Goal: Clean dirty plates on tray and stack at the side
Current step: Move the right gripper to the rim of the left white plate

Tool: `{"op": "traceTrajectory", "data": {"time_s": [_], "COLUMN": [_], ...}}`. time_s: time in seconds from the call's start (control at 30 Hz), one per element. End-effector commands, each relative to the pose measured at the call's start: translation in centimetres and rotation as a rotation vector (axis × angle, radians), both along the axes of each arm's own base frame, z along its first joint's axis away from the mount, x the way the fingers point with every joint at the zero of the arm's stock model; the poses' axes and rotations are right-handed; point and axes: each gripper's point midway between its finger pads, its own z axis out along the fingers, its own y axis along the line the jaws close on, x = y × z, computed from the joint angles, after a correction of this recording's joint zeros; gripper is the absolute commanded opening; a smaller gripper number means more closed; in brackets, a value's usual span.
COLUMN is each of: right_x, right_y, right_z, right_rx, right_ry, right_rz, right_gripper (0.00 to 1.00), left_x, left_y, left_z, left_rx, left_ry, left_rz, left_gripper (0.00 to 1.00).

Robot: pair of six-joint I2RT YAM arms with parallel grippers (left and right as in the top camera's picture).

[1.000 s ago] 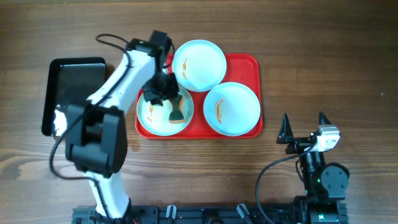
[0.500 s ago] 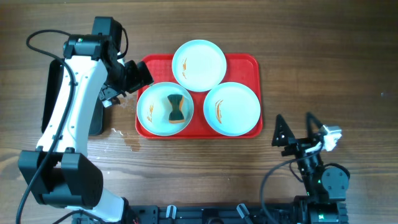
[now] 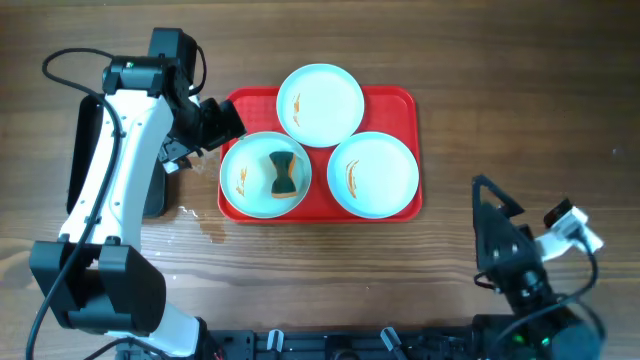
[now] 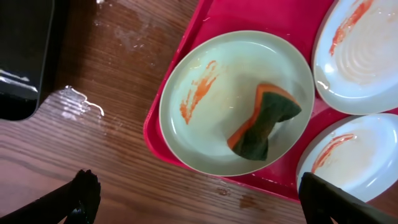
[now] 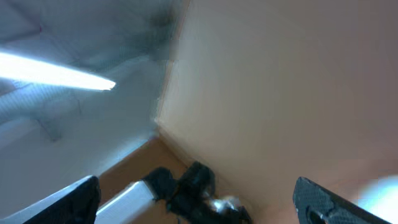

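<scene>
Overhead, left tool [image 3: 225, 122] hangs spread beside the tray [image 3: 405, 100], right tool [image 3: 515, 215] spread too, tipped upward.

Brown wooden table [image 3: 520, 100] (several wet patches [image 3: 205, 222]).

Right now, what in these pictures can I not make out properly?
Black tray: overhead view, the left arm covers most of it.
Plate with the sponge: left wrist view, the sponge hides the surface beneath.
Upper right plate and lower right plate: left wrist view, cut off by the picture's edges.
Right wrist view: blurred, showing none of the plates.
</scene>
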Motion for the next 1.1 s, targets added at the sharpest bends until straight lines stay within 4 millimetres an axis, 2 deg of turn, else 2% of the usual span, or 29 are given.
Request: {"op": "traceTrajectory", "data": {"time_s": [0.0,0.07,0.13,0.27,0.37,0.43,0.47,0.5,0.6,0.67,0.8,0.83,0.93,0.97,1.03,1.07], "right_x": [1.0,2.8,5.5,9.3,12.1,13.7,15.6,15.8,16.0,15.9,15.9,16.2,16.5,16.5,16.7,16.9], "right_y": [0.4,0.4,0.4,0.9,2.2,3.3,6.4,7.2,10.0,12.0,13.7,14.1,15.8,16.7,17.8,18.2], "right_z": [4.4,3.8,2.1,-1.3,-3.4,-4.8,-6.9,-7.3,-10.6,-14.6,-20.9,-22.1,-23.3,-23.1,-22.7,-22.7], "right_rx": [-0.414,-0.567,-0.723,-0.864,-0.817,-0.695,-0.586,-0.61,-0.735,-0.869,-1.122,-1.159,-1.122,-1.101,-1.092,-1.098], "right_ry": [-0.021,0.077,0.251,0.537,0.725,0.846,0.863,0.822,0.774,0.826,0.939,0.963,0.993,0.963,0.906,0.891], "right_rz": [-0.126,-0.128,-0.07,0.106,0.231,0.296,0.508,0.558,0.675,0.694,0.623,0.588,0.582,0.617,0.645,0.638], "right_gripper": [1.0,1.0,1.0,1.0,1.0,1.0,0.99,0.96,0.81,0.78,0.88,1.0,1.0,0.96,0.77,0.73], "left_x": [-0.1,-0.1,-0.1,0.1,0.1,0.1,0.1,0.1,0.2,0.4,0.5,0.5,0.5,0.5,0.5,0.5], "left_y": [0.8,0.7,0.1,-0.2,-0.2,-0.2,-0.2,-0.2,-0.2,0.0,0.0,0.0,0.0,0.0,0.1,0.3], "left_z": [-0.4,-0.4,-0.4,-0.3,-0.3,-0.4,-0.4,-0.4,-0.4,-0.4,-0.4,-0.4,-0.4,-0.4,-0.4,-0.4], "left_rx": [0.036,0.029,-0.003,-0.021,-0.022,-0.021,-0.021,-0.021,-0.021,-0.01,-0.007,-0.007,-0.006,-0.006,0.001,0.009], "left_ry": [0.013,0.013,0.015,0.006,0.006,0.007,0.007,0.007,0.003,-0.005,-0.009,-0.009,-0.009,-0.009,-0.01,-0.011], "left_rz": [0.008,0.011,0.008,0.006,0.006,0.006,0.006,0.006,0.005,0.006,0.007,0.006,0.006,0.006,0.007,0.008], "left_gripper": [1.0,1.0,1.0,1.0,1.0,1.0,1.0,1.0,1.0,1.0,1.0,1.0,1.0,1.0,1.0,1.0]}}
